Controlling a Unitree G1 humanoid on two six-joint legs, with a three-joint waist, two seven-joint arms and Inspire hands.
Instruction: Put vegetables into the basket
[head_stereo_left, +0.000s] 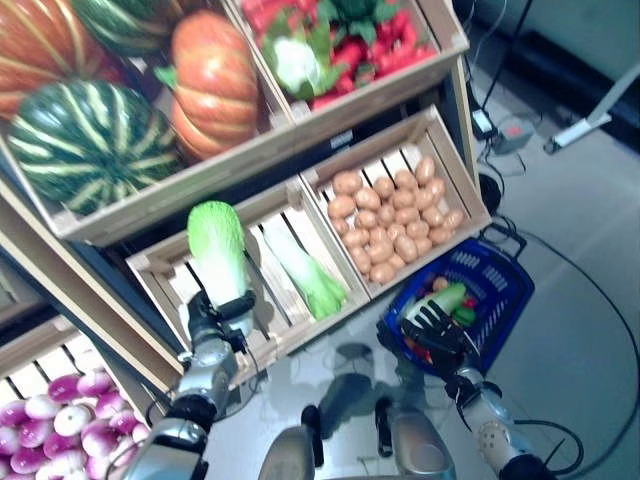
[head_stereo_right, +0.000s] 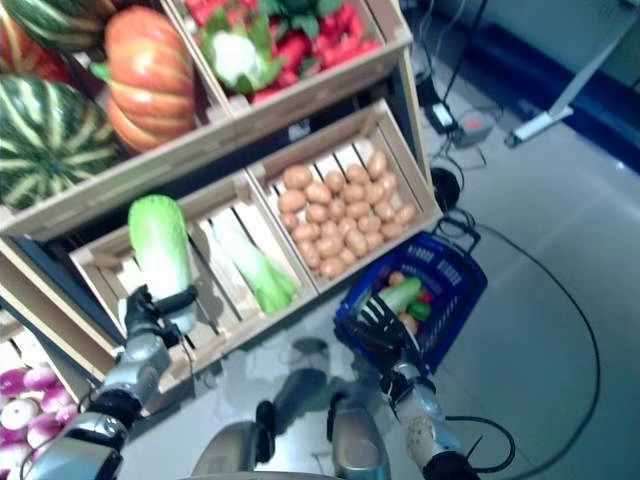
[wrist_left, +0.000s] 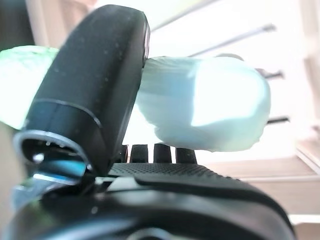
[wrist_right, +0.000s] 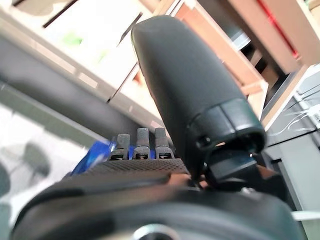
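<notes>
left hand (head_stereo_left: 215, 322): we have it curled round the white base of one napa cabbage (head_stereo_left: 220, 252), leafy end toward 12 o'clock.
right hand (head_stereo_left: 432, 327): fingers relaxed, holding nothing, over the basket (head_stereo_left: 497, 277) rim.
basket from cabbage: 3 to 4 o'clock, well apart.
cabbages: three; the second cabbage (head_stereo_left: 305, 270) lies in the crate (head_stereo_left: 160, 272).

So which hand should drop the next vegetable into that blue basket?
Probably the left hand: it already grips the napa cabbage above the crate. The right hand is by the blue basket, holding nothing.
</notes>
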